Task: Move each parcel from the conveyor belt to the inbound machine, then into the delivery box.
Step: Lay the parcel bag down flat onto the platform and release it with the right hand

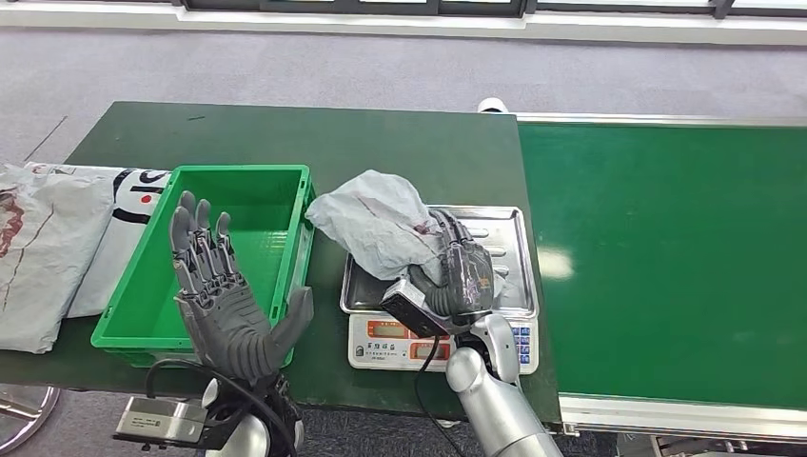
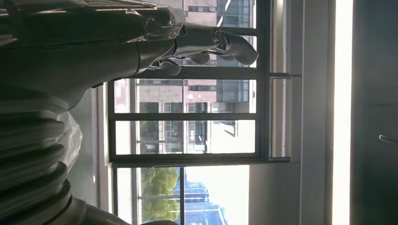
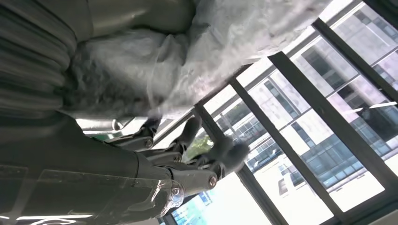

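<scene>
Reading left to right, we see flat parcels (image 1: pixel 48 248) lying beside the green delivery box (image 1: pixel 143 328), over whose near wall the left hand (image 1: pixel 228 305) hovers, fingers spread, holding nothing. Right of it, the right hand (image 1: pixel 457 276) grasps a crumpled grey parcel (image 1: pixel 376 219) above the scale (image 1: pixel 504 228). We judge the limp bag may snag the box rim or slip from a partial grasp.

Scale display (image 1: pixel 388 328) too small to read; grey bags (image 1: pixel 43 257) cut off at edge.
</scene>
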### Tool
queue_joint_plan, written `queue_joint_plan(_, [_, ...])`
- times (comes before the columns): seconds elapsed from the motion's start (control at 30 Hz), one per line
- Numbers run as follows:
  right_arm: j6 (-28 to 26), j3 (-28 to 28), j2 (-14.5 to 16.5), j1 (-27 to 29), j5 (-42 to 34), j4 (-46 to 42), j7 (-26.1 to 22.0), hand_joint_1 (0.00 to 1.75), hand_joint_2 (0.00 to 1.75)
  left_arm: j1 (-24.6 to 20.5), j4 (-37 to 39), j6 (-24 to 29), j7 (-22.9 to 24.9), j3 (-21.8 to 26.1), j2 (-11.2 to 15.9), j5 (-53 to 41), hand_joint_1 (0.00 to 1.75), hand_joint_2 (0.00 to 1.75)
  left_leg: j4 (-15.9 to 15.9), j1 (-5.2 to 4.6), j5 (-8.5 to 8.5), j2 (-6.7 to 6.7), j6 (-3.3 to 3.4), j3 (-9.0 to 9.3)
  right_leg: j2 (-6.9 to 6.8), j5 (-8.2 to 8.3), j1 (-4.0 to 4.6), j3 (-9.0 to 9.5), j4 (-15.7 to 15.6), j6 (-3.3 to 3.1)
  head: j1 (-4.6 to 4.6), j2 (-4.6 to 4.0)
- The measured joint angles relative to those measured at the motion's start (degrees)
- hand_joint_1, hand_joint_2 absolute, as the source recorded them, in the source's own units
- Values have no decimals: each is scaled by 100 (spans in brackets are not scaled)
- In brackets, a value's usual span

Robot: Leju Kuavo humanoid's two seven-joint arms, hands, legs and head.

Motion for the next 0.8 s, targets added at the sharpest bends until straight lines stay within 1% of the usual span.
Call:
queue_joint_plan(0.1, [-1,0,0,11,-3,-23,-43,0,0,0,-1,29,0,0,0,-2,0,175,0,0,0,0,0,0,0,0,0,0,0,0,-1,-1])
queue_joint_plan(0.2, [-2,-2,-3,81,2,-234,-150,0,0,1,0,56,-2,0,0,-32,0,175,0,0,0,0,0,0,0,0,0,-1,0,0,-1,-1])
queue_joint_plan(0.27, [-4,-5,-16,173,-32,-584,-308,0,0,1,0,75,-1,0,0,-42,0,175,1,-1,0,0,0,0,0,0,0,-3,0,0,0,-1])
queue_joint_plan(0.4, [-9,-30,-72,446,-482,-1624,-863,0,175,-7,29,69,0,0,-2,-24,0,175,1,-3,0,0,0,0,0,0,0,-5,-1,0,0,0])
queue_joint_plan(0.47, [-9,-62,-107,632,-878,-2325,-1264,0,175,-36,118,136,1,1,-10,-101,0,175,2,-6,0,-1,0,-3,-1,0,0,-8,-1,0,0,0])
queue_joint_plan(0.53, [-11,-86,-131,805,-1167,-3097,-1536,0,175,-93,297,302,2,2,-28,-202,0,175,2,-8,-1,0,1,-3,0,1,-2,-9,-1,1,1,1])
queue_joint_plan(0.6, [-11,-95,-151,970,-1248,-3942,-1613,0,175,-194,567,445,3,3,-53,-227,0,175,2,-12,-2,1,3,-4,-1,2,-3,-11,-2,3,1,0])
queue_joint_plan(0.67, [-10,-87,-173,1128,-1240,-4850,-1637,0,175,-349,960,447,4,10,-100,-230,0,175,3,-14,-2,-2,4,-5,-2,3,-3,-11,-3,5,1,-1])
queue_joint_plan(0.73, [-10,-50,-190,1237,-1229,-5633,-1657,0,175,-577,1501,293,6,30,-186,-307,0,175,3,-15,-2,-3,5,-4,-3,4,-4,-10,-4,7,1,-1])
queue_joint_plan(0.8, [-3,31,-203,1299,-1246,-6201,-1661,0,175,-926,2227,63,21,66,-309,-519,0,175,3,-16,0,0,7,-3,-2,9,-4,-9,-4,9,1,0])
